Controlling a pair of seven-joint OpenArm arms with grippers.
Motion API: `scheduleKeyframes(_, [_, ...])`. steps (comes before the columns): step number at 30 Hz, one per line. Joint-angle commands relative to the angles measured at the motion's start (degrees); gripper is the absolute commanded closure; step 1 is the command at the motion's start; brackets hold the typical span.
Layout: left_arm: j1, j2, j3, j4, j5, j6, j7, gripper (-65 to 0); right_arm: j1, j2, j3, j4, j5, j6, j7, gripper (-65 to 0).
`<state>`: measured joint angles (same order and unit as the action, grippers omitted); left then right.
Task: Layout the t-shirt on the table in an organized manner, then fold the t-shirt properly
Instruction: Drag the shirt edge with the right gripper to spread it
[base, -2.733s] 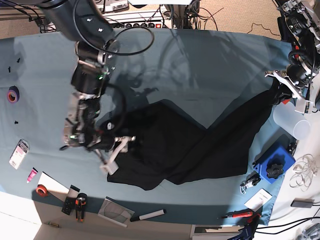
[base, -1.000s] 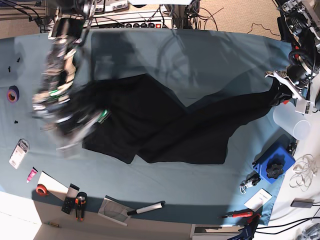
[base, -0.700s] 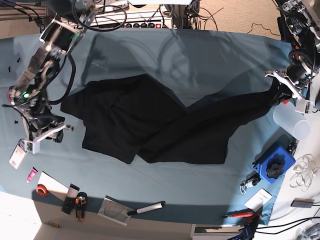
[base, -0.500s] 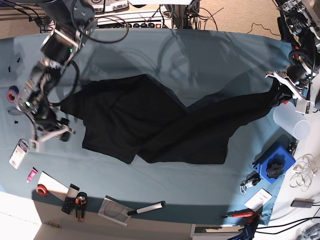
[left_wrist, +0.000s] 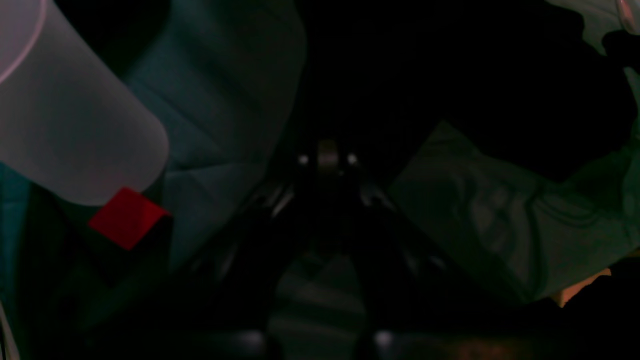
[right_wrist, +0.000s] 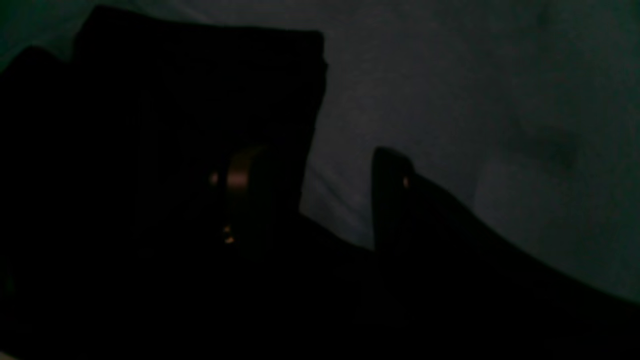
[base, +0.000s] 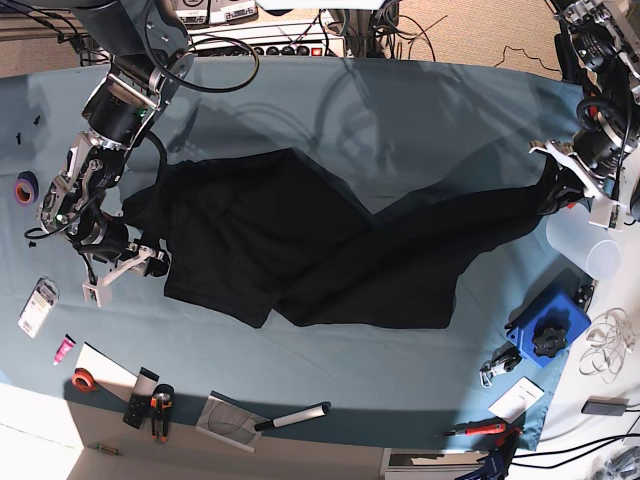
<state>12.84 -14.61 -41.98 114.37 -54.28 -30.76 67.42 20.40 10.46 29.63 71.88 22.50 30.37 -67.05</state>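
A: Where's the shirt (base: 320, 250)?

B: Spread across the middle of the table (base: 400, 120), a black mass running from about nine o'clock to three o'clock in the base view. Its far end tapers into a narrow strip climbing toward the table's edge at three o'clock. The near end is broader, with a corner hanging down toward seven o'clock.

A: And the left gripper (base: 562, 190)?

B: At three o'clock, clenched on the tip of that strip. Its wrist view is very dark, but black cloth fills the top of the view with the teal table cover on both sides below it. A frosted cup (left_wrist: 65, 120) sits at ten o'clock there, a red scrap (left_wrist: 125, 217) just under it.

A: The right gripper (base: 120, 275)?

B: At nine o'clock, right by the shirt's edge. Its dark jaws stand apart, released, in the base view. In the wrist view two dark fingers (right_wrist: 395, 200) show with table between them, and a flat fold of shirt lies at ten o'clock. That view is murky, so I can't say whether a finger touches the cloth.

A: Anything else?

B: A purple tape roll (base: 26, 188) near the edge at nine o'clock, a blue box (base: 548, 335) at four, a marker (base: 295, 416) at six.
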Motion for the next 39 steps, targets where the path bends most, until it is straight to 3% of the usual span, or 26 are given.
scheduleKeyframes(1, [-0.3, -0.8, -0.2, 0.9, -1.1, -0.2, -1.5, 0.0, 1.6, 1.0, 0.1, 0.7, 0.5, -1.8, 3.4, -31.3])
scheduleKeyframes(4, [-0.3, -0.7, -0.2, 0.9, -1.1, -0.2, -1.4, 0.0, 1.5, 1.0, 0.1, -0.4, -1.3, -6.4, 8.5, -31.2])
scheduleKeyframes(13, [-0.3, -0.7, -0.2, 0.9, -3.2, -0.4, -1.4, 0.0, 1.7, 0.8, 0.0, -1.5, -1.5, -7.1, 9.6, -31.2])
scheduleKeyframes(18, [-0.3, -0.7, -0.2, 0.9, -3.2, -0.4, -1.4, 0.0, 2.0, 0.8, 0.0, -7.4, -1.3, -6.8, 11.6, -31.1])
scheduleKeyframes(20, [-0.3, -0.7, -0.2, 0.9, -3.2, -0.4, -1.4, 0.0, 3.0, 0.8, 0.0, -11.1, -0.3, -4.5, 11.8, -31.1])
scheduleKeyframes(22, [-0.3, -0.7, -0.2, 0.9, -3.2, -0.4, -1.4, 0.0, 4.2, 0.8, 0.0, -13.8, 1.4, -2.8, 11.5, -31.1])
scheduleKeyframes(28, [-0.3, -0.7, -0.2, 0.9, -3.2, -0.4, -1.4, 0.0, 7.6, 0.1, 0.0, -15.1, 1.9, -2.8, 7.5, -31.1])
scheduleKeyframes(35, [-0.3, -0.5, -0.2, 0.9, -3.5, -0.4, -1.5, 0.0, 8.3, -4.0, -0.4, -15.2, 1.2, -2.8, 6.0, -31.1])
scheduleKeyframes(39, [-0.3, -0.2, -0.2, 0.9, -3.4, -0.4, -1.4, 0.0, 8.3, -6.1, -3.9, -15.2, -2.6, -3.2, 8.7, -31.1])
